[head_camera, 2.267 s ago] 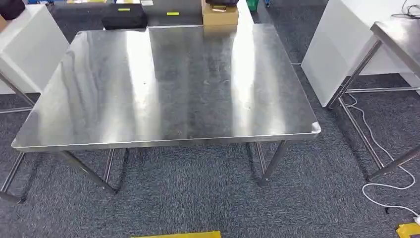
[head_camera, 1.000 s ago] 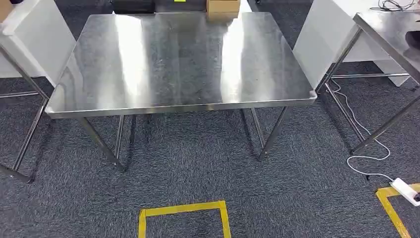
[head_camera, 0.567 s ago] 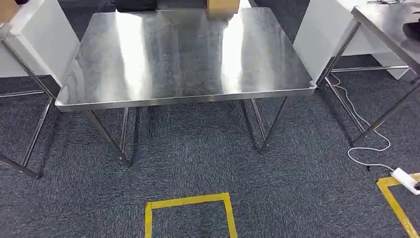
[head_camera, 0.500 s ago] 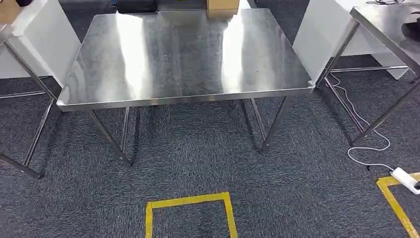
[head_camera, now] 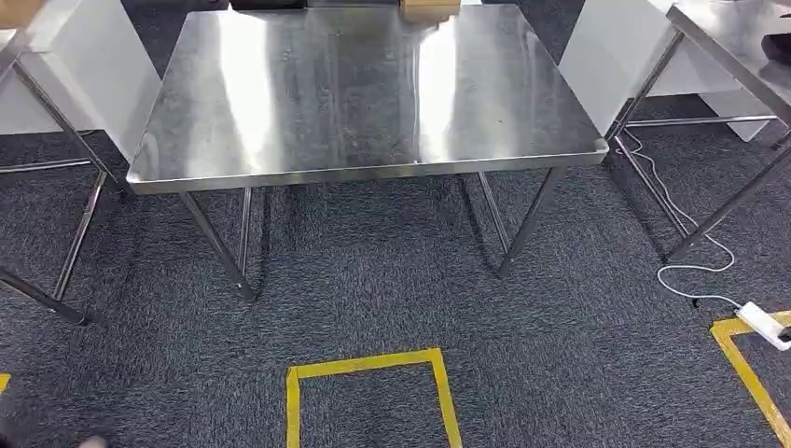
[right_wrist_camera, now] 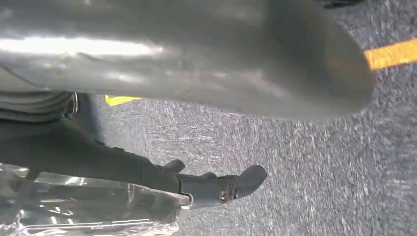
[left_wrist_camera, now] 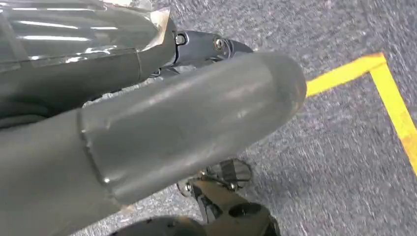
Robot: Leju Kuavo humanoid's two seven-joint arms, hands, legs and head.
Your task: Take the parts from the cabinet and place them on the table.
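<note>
The square stainless-steel table (head_camera: 364, 93) fills the upper middle of the head view, its bright brushed top bare and streaked with light reflections. It stands level on thin slanted metal legs, on dark grey carpet.

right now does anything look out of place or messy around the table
Little stands out. The steel table sits level and bare. The one loose item is a white power strip with its cable trailing over the carpet by the next table's legs, lying across yellow floor tape: a possible trip hazard.
</note>
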